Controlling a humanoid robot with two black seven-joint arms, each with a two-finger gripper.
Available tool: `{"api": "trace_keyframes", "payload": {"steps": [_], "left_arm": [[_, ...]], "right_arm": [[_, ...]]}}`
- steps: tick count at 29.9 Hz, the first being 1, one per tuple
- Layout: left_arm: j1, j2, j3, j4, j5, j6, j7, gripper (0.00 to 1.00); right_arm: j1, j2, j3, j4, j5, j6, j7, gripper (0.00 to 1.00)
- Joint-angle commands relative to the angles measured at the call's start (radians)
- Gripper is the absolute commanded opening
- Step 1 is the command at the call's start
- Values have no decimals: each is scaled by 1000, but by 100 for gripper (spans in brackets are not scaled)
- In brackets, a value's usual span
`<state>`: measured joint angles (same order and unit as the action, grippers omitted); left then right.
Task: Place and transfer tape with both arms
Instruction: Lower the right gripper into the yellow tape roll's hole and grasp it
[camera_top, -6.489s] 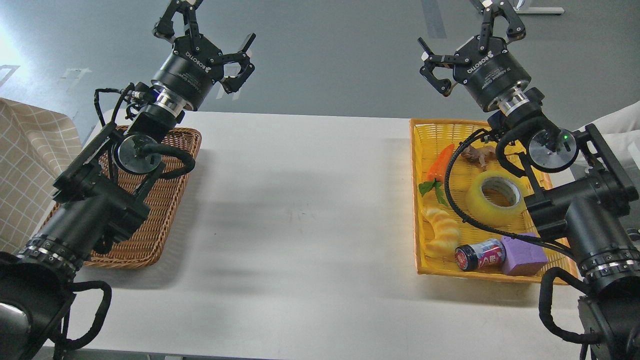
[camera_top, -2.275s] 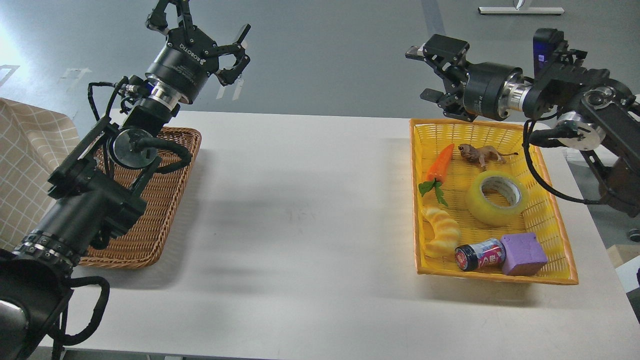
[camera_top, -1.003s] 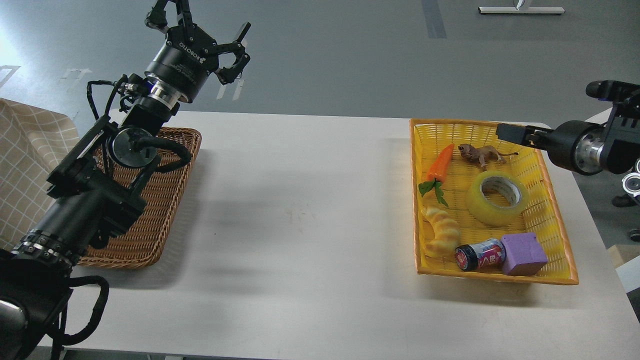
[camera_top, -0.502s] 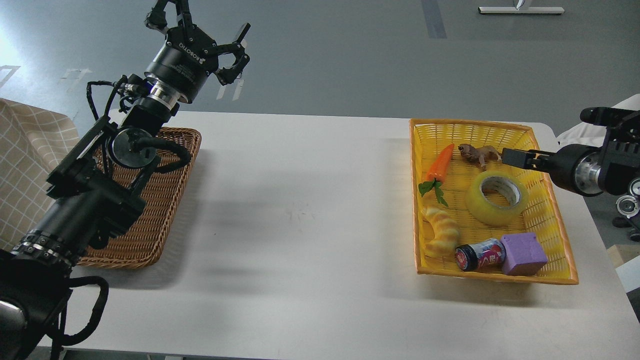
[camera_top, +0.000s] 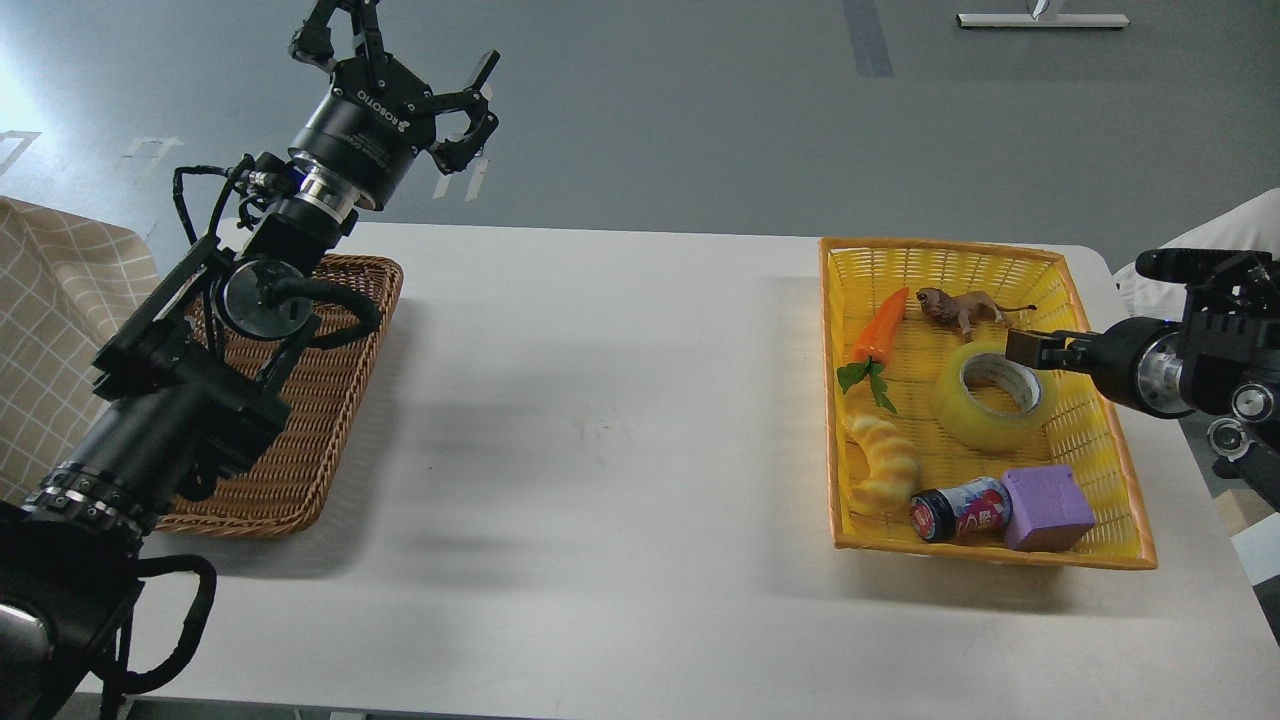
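The tape (camera_top: 962, 418), a yellow translucent roll with a grey-white core, lies flat in the yellow basket (camera_top: 1100, 440) at the right. My right gripper (camera_top: 1026, 350) reaches in from the right edge and hovers at the roll's upper right rim. It is seen edge-on, so its fingers cannot be told apart. My left gripper (camera_top: 412, 62) is open and empty, held high above the table's far left, over the brown wicker basket (camera_top: 300, 440).
The yellow basket also holds an orange carrot toy (camera_top: 880, 325), a small lion figure (camera_top: 960, 305), a yellow striped croissant toy (camera_top: 885, 462), a small can (camera_top: 958, 508) and a purple block (camera_top: 1047, 507). A checked cloth (camera_top: 50, 330) lies at the left edge.
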<state>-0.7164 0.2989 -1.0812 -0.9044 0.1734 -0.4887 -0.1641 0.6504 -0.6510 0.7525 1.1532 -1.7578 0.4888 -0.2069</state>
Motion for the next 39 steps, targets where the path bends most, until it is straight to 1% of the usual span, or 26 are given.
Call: {"api": "trace_keyframes", "payload": {"steps": [1, 9, 16, 19, 23, 24, 25, 33, 36, 39], "left_arm": [[0, -1, 0, 1, 0, 0, 0, 98], [2, 0, 0, 1, 0, 0, 0, 98], [3, 2, 0, 1, 0, 0, 0, 98], [3, 2, 0, 1, 0, 0, 0, 98], [3, 0, 0, 1, 0, 0, 0, 98], [3, 0, 0, 1, 0, 0, 0, 98], [3, 0, 0, 1, 0, 0, 0, 98], [5, 3, 0, 1, 0, 0, 0, 98], [5, 3, 0, 1, 0, 0, 0, 98], [5, 3, 0, 1, 0, 0, 0, 98]], "right_arm": [[-1, 13, -1, -23, 1, 0, 0, 82], [-18, 31, -1, -32, 0, 0, 0, 82], [-20, 62, 1, -86, 0, 0, 0, 82], [-20, 65, -2, -87, 0, 0, 0, 78], [-20, 76, -4, -90, 0, 0, 0, 77], [-20, 77, -4, -95, 0, 0, 0, 73], [-20, 82, -2, -102, 0, 0, 1, 72], [-11, 91, -25, -119, 0, 0, 0, 71], [-8, 93, -39, -121, 1, 0, 0, 64], [-8, 93, -41, -127, 1, 0, 0, 63]]}}
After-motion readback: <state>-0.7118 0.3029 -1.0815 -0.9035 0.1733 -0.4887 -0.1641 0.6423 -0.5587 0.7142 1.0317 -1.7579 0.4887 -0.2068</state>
